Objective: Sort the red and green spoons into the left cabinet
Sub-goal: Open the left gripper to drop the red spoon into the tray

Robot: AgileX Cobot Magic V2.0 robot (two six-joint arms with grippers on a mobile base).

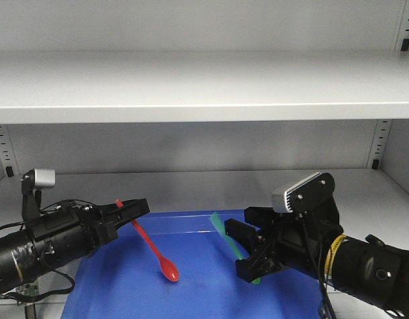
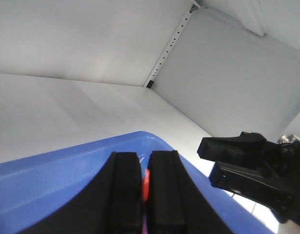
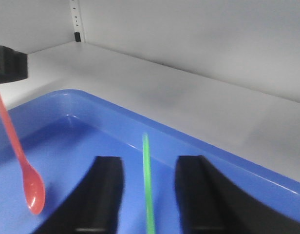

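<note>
Black and boxy, the left hand (image 1: 139,207) reached in from the lower left with its two fingers (image 2: 124,195) pressed together on the handle end of the red spoon (image 1: 157,251). A sliver of red showed between those fingers in the left wrist view. That spoon slanted down and to the right from the grip, and its small oval bowl sat low against the floor of a bright blue tray (image 1: 198,292); whether it touched could not be told.

Opposite it, the right hand (image 1: 252,254) came in from the lower right, a grey camera block mounted on its wrist. Its jaws stood apart, with the thin handle of the green spoon (image 1: 224,232) running between them. In the right wrist view the green handle (image 3: 147,185) lay in the gap with blue visible on both sides, touching neither finger (image 3: 103,195). The two spoons were near each other over the tray, red to the left, green to the right.

Beneath the tray lay a pale grey-white cabinet shelf (image 1: 191,183), with another shelf above and peg-hole strips (image 1: 2,149) in the back corners.
</note>
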